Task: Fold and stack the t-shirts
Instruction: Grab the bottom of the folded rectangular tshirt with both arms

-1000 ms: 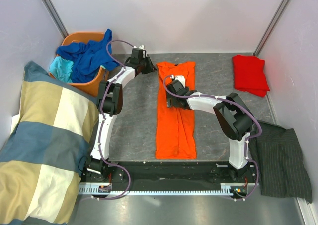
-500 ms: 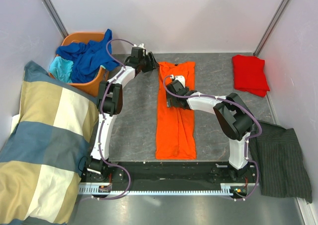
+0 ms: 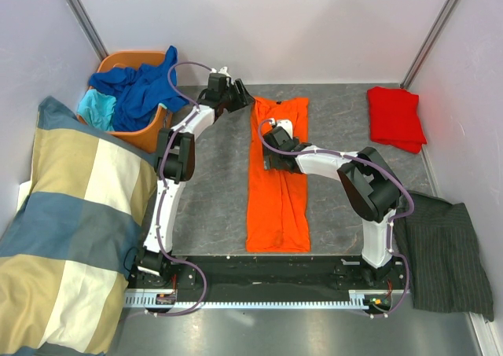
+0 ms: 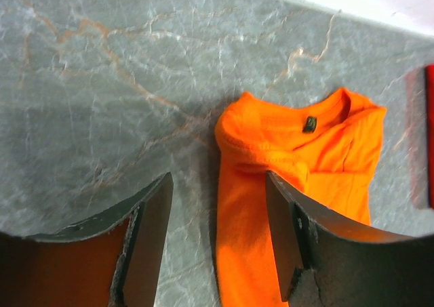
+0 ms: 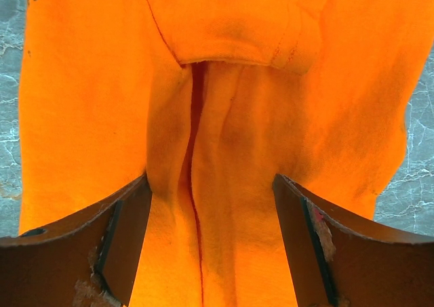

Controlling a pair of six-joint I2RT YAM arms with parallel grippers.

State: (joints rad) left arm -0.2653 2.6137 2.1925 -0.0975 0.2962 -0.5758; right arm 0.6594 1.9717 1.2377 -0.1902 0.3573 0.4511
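Note:
The bright orange t-shirt lies on the grey table as a long narrow strip, collar at the far end. My left gripper is open at the shirt's far left corner. In the left wrist view the shirt's left edge runs between the jaws. My right gripper is open and empty low over the shirt's upper middle. In the right wrist view a lengthwise crease lies between the jaws. A folded red t-shirt lies at the far right. Royal blue and turquoise shirts fill the basket.
An orange basket stands at the far left. The blue-cream-yellow checked blanket covers the left side. A dark grey pinstriped cloth lies at the near right. White walls close the back and sides.
My left gripper has opened and risen a little at the orange shirt's far left corner. The right arm and the shirt have not moved.

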